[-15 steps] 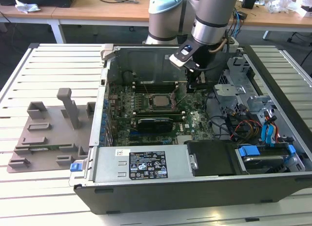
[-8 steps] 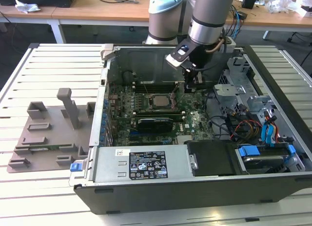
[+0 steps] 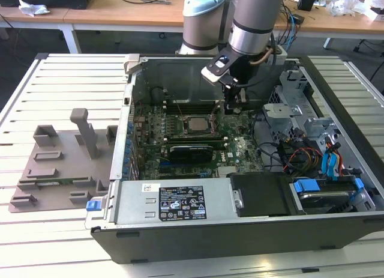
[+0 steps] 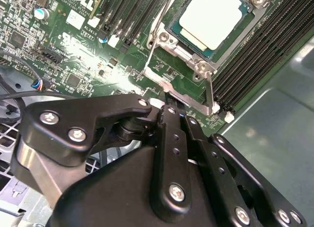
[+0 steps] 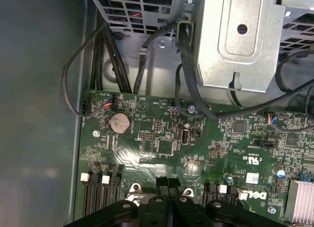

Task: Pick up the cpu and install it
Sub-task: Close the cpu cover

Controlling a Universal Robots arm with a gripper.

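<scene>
The cpu [image 3: 195, 123] is a small square chip with a silvery top, lying flat in the metal-framed socket on the motherboard inside the open computer case [image 3: 180, 242]. In the second wrist view the cpu [image 4: 213, 18] sits inside the socket frame [image 4: 159, 60], with a thin metal lever [image 4: 210, 92] along one side. My gripper [image 3: 231, 107] hangs just to the exterior view's right of the socket, low over the board. Its black fingers [image 4: 169, 116] are pressed together with nothing between them, tips close to the socket frame's corner. The shut fingertips [image 5: 168, 184] also appear in the first wrist view.
A long black expansion card [image 3: 191, 151] lies just in front of the socket. Memory slots [image 4: 274, 45] flank it. A metal drive cage [image 3: 294, 110] and loose cables [image 3: 300, 155] fill the case's right side. A grey fixture [image 3: 60, 164] stands on the slatted table at left.
</scene>
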